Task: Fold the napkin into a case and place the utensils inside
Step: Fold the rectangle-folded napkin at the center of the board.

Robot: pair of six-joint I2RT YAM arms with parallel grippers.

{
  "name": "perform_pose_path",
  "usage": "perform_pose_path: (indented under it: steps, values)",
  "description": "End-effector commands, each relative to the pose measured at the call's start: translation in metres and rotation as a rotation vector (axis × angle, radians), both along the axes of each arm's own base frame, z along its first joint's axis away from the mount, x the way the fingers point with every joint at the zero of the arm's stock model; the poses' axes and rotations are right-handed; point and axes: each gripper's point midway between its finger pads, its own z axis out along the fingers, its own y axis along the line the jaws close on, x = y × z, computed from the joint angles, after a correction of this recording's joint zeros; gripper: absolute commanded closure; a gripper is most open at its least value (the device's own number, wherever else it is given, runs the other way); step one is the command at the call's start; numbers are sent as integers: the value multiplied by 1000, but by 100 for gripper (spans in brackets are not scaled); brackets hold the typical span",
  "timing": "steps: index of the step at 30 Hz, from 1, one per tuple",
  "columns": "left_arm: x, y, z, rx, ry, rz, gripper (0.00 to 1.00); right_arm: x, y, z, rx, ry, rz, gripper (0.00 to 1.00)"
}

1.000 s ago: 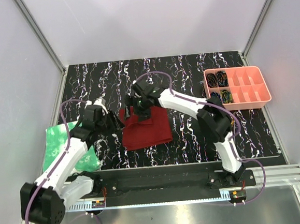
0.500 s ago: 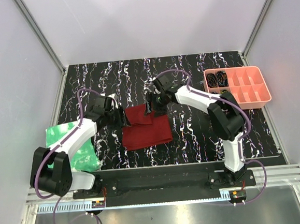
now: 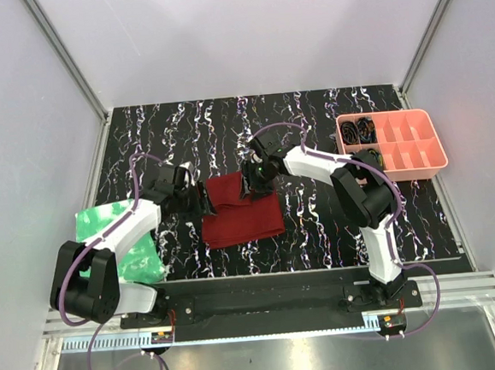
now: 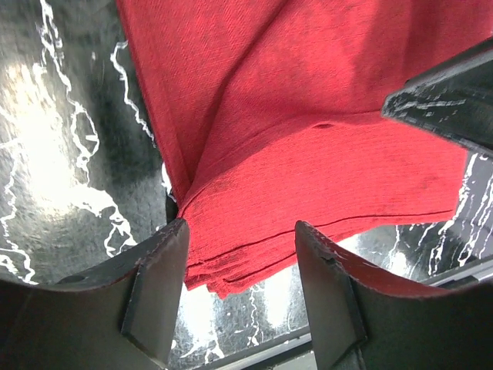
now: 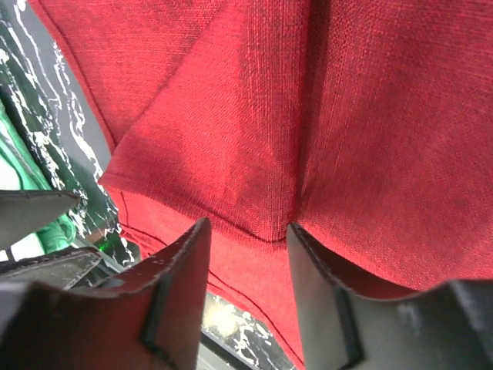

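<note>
Maroon napkin (image 3: 243, 213) lies folded on the black marbled table (image 3: 319, 222), left of centre. It is several layers thick, with a smaller flap on its far part.

Left gripper (image 3: 204, 199) is low at the napkin's far-left edge. Left wrist view: fingers (image 4: 158, 285) are well apart, the stacked layer edges of a corner sit in the gap, and one finger touches the cloth edge. Not clamped.

Right gripper (image 3: 249, 183) is at the flap's far-right end, facing the left one with the flap between them. Right wrist view: fingers (image 5: 176, 301) are at a narrower gap, with a creased peak of cloth right at the gap mouth. Can't tell if they grip it.

Green crinkled sheet (image 3: 106, 239) is left of the napkin, under the left arm and apart from the cloth. Pink compartment tray (image 3: 438, 160) is far right, well apart.
</note>
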Motion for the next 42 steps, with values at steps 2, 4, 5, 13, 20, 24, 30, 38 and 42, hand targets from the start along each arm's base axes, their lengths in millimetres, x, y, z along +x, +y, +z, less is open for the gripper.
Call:
perform_pose_path:
  steps: [2, 4, 5, 13, 20, 24, 30, 38, 42]
  values:
    - [1, 0, 14, -49, -83, 58, 41, 2, 10, -2, 37, -18, 33, 52]
    - [-1, 2, 23, -56, -110, 70, 41, 3, 12, 1, 41, -26, 39, 52]
    - [-3, 4, 24, -53, -114, 76, 42, 3, 12, 2, 42, -28, 40, 55]
    - [-7, 9, 46, -69, -168, 90, 42, 4, -1, -7, -24, -42, 19, 46]
    - [-9, 4, 47, -102, -151, 81, 42, -4, -5, -13, -29, -27, 27, 49]
    - [-11, 5, 48, -111, -152, 96, 43, -4, -1, -12, -11, -17, 29, 63]
    - [-14, 11, 45, -96, -158, 123, 45, 3, 18, 17, 36, -83, 57, 88]
    - [-14, 12, 50, -102, -173, 132, 45, 21, 82, 39, 155, -74, 111, 98]
    - [-13, 9, 50, -109, -168, 125, 45, 46, 129, 74, 290, -106, 131, 69]
